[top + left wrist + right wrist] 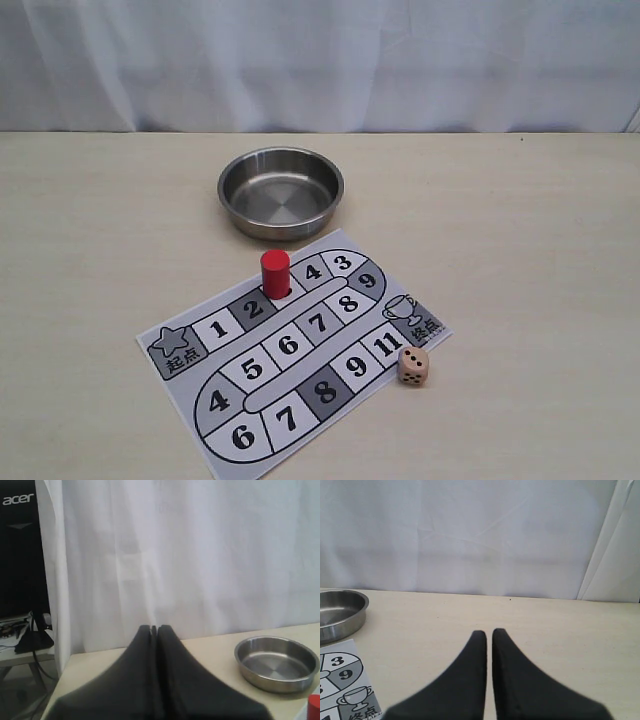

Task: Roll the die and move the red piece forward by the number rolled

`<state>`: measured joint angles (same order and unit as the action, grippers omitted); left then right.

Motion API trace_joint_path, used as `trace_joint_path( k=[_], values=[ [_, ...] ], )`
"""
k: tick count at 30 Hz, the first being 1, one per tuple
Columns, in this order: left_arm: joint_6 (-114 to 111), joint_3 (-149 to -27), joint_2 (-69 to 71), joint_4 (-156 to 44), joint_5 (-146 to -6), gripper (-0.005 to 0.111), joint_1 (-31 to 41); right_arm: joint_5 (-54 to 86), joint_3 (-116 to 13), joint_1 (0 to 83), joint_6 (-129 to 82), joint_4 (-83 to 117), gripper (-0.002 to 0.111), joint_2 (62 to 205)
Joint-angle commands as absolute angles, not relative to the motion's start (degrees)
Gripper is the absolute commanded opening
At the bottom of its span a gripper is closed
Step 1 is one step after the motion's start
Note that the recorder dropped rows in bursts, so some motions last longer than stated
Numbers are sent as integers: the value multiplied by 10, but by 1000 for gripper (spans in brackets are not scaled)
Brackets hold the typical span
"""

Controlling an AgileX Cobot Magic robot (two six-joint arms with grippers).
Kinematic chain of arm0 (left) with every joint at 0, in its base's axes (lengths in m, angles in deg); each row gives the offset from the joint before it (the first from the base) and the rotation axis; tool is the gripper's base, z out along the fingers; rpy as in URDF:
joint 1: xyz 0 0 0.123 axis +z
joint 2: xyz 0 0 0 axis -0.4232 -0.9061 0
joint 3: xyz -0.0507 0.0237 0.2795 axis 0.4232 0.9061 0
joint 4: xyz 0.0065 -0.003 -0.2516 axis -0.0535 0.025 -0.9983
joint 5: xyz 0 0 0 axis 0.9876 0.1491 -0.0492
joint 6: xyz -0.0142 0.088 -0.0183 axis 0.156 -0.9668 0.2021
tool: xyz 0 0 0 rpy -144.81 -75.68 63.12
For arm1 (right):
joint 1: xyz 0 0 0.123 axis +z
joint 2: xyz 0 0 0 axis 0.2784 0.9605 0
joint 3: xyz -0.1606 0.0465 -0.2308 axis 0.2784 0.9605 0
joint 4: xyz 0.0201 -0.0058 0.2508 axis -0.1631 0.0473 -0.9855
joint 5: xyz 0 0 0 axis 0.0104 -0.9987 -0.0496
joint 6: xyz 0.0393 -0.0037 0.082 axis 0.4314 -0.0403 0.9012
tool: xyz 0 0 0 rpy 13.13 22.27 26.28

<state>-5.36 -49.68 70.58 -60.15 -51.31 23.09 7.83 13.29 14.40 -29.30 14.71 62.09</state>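
The left gripper (154, 628) is hanging above the table (90, 220) near its front edge, its two black fingers pressing together with nothing between them. On the table the paper game board (170, 345) is lying flat and skewed, its star square at the left end and its trophy square at the right. The red piece (275, 273) is standing upright on the track between squares 2 and 4, its long axis running vertically and its flat top facing up. Behind it a steel bowl (281, 192) is sitting just beyond the board. The die (413, 366) is resting flat on the table, just off the board's right edge beside square 11; its pips are too small to count. The right gripper (489, 631) is hovering over bare table, its fingers leaving only a thin slit and gripping nothing.
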Motion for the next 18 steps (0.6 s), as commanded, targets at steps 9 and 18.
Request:
trace_joint_path(
  k=[9, 18],
  values=[
    [-54, -307, 709, -586, -761, 0, 229, 82, 134, 143, -293, 149, 4, 619],
    [-47, -275, 709, -600, -731, 0, 229, 82, 134, 143, -293, 149, 4, 619]
  ],
)
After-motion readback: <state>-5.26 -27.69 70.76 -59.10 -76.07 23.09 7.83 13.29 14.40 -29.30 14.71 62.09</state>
